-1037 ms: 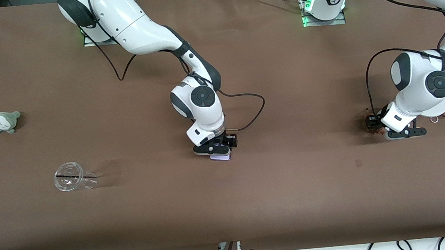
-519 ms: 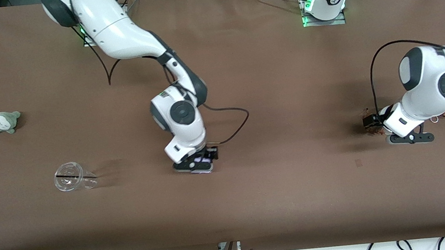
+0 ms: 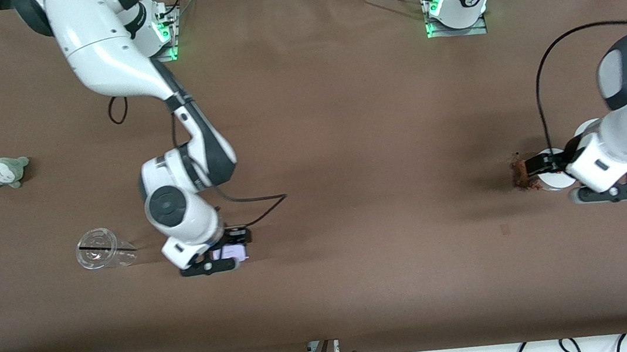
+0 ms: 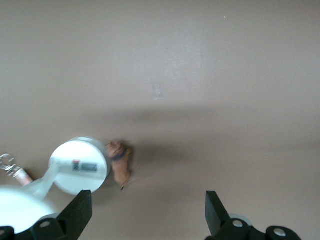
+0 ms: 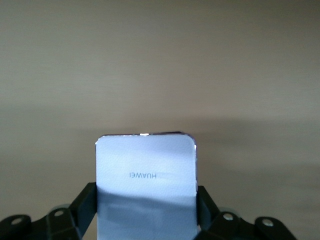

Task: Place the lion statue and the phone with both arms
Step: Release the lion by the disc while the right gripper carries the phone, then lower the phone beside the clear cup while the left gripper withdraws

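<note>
The phone (image 3: pixel 235 251) is a flat pale lavender-white rectangle, and my right gripper (image 3: pixel 227 256) is shut on it, low over the table beside a clear cup. In the right wrist view the phone (image 5: pixel 145 170) sticks out between the black fingers (image 5: pixel 86 204) of the right gripper (image 5: pixel 145 212). The lion statue (image 3: pixel 520 175), small and reddish-brown, lies on the table toward the left arm's end. My left gripper (image 3: pixel 541 165) hangs open high above it. In the left wrist view the lion statue (image 4: pixel 120 164) lies free ahead of the wide-open left gripper (image 4: pixel 148 215).
A clear plastic cup (image 3: pixel 101 255) lies on its side toward the right arm's end. A grey-green plush toy (image 3: pixel 7 171) sits farther from the front camera than the cup. A white round disc (image 4: pixel 80 165) shows right beside the lion, with a metal ring (image 4: pixel 7 161) past it.
My right arm has carried the phone toward the right arm's end, close to the cup. My left gripper has opened, let go of the lion and drawn back from it.
</note>
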